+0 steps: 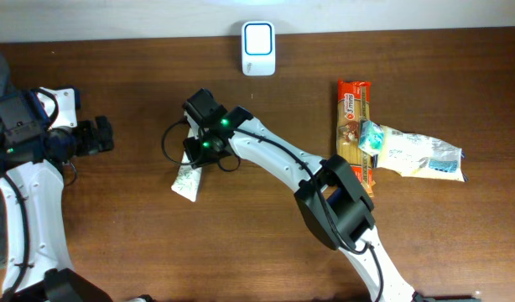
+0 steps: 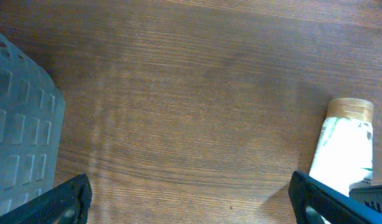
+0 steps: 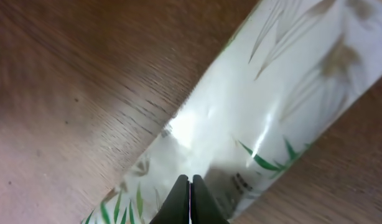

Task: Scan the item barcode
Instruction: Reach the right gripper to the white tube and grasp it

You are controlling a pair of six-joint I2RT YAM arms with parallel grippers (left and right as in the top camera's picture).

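Observation:
The item is a white tube with green leaf print [image 1: 186, 180]. It lies on the wooden table left of centre. In the left wrist view the tube [image 2: 343, 149] shows at the right edge, its beige cap [image 2: 351, 107] pointing away. My right gripper [image 1: 200, 153] hovers over the tube's upper end. In the right wrist view its fingertips [image 3: 190, 182] are pressed together just over the tube [image 3: 265, 106], with nothing visible between them. My left gripper [image 1: 102, 134] stands wide open at the far left, its fingers [image 2: 66, 199] apart over bare wood. A white scanner [image 1: 257, 38] sits at the back edge.
An orange pasta packet [image 1: 355, 126] and a white crinkled bag [image 1: 421, 157] lie at the right. A grey ribbed object [image 2: 20, 124] fills the left edge of the left wrist view. A black cable [image 1: 169, 138] loops beside the right gripper.

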